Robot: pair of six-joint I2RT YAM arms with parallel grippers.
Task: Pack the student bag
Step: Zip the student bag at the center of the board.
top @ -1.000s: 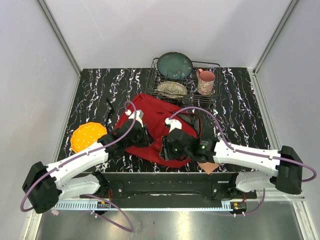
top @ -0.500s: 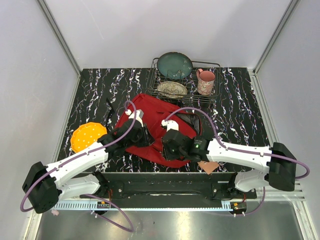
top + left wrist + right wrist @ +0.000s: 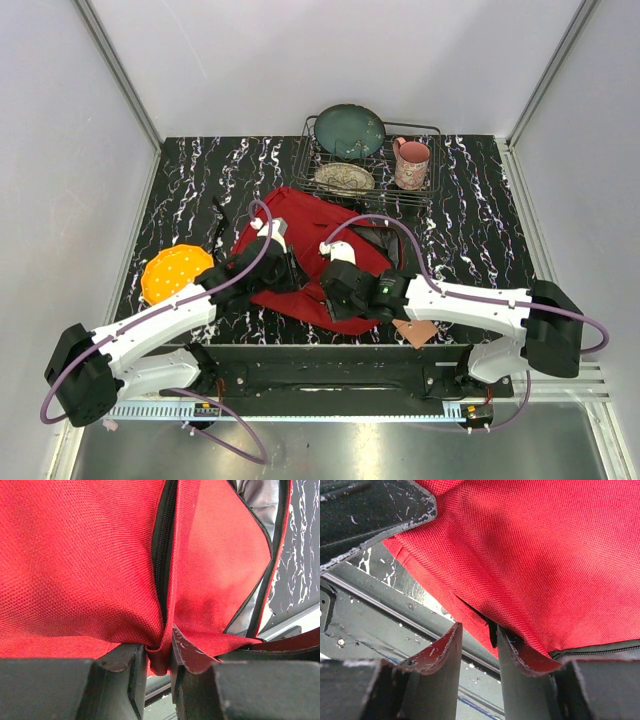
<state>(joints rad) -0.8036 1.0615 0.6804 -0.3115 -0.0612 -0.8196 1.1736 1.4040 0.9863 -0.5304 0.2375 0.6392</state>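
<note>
Backpack (image 3: 305, 215) lies at the centre of the overhead view on the marbled table (image 3: 190, 180), just below the dish rack (image 3: 400, 197). Your left gripper (image 3: 159, 650) pinches a fold of its red fabric beside the zipper (image 3: 161, 555). Your right gripper (image 3: 480, 635) straddles its lower hem, fingers narrowly apart; you cannot tell whether they grip.

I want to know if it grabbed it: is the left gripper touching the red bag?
Touching. In the left wrist view, the left gripper pinches a fold of the student bag between its jaws.
</note>
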